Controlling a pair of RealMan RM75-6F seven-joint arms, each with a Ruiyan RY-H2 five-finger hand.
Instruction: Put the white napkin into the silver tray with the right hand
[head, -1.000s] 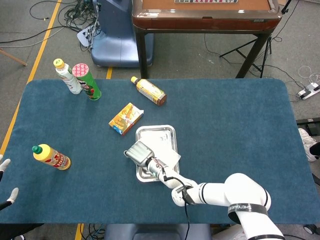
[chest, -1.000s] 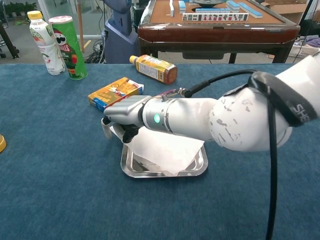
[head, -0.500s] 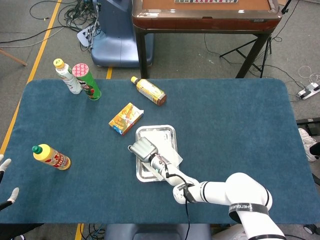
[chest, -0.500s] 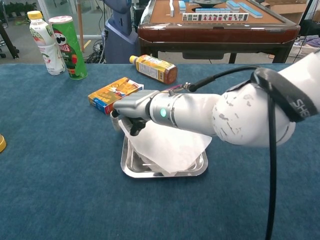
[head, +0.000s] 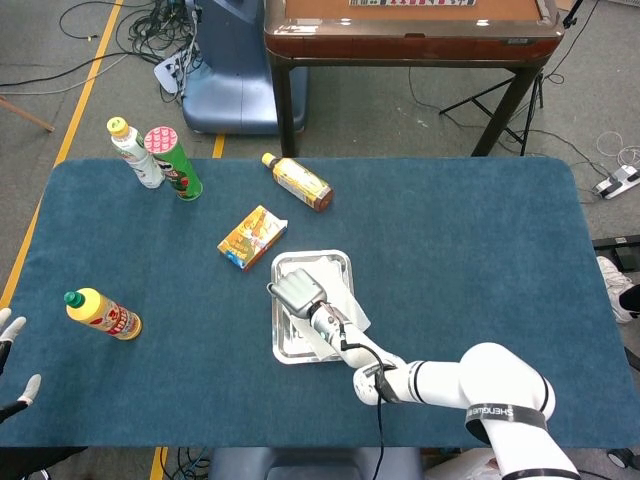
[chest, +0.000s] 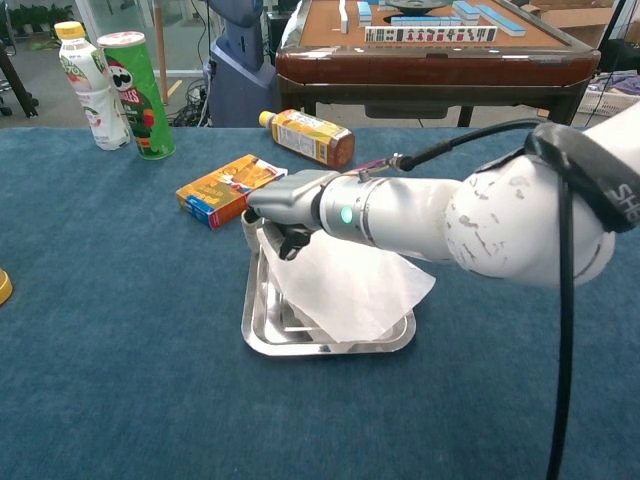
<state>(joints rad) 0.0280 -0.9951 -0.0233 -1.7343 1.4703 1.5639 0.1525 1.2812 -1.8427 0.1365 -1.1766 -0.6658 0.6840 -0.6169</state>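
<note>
The white napkin (chest: 355, 285) hangs over the silver tray (chest: 262, 340), draped down into it and past its right rim. My right hand (chest: 285, 205) grips the napkin's upper left corner above the tray's far left part. In the head view the right hand (head: 299, 290) sits over the silver tray (head: 283, 351), with the white napkin (head: 352, 313) spilling to the tray's right side. Only the fingertips of my left hand (head: 14, 358) show at the frame's left edge, spread and holding nothing.
An orange snack box (chest: 228, 187) lies just left of the tray's far end. A brown bottle (chest: 305, 137) lies behind it. A green can (chest: 138, 94) and a white bottle (chest: 85, 84) stand at the far left. A yellow bottle (head: 102, 313) stands near my left hand.
My right hand has carried the napkin's corner rightward and farther back over the tray. The napkin now hangs further right, past the tray's right rim. The left hand has barely moved.
</note>
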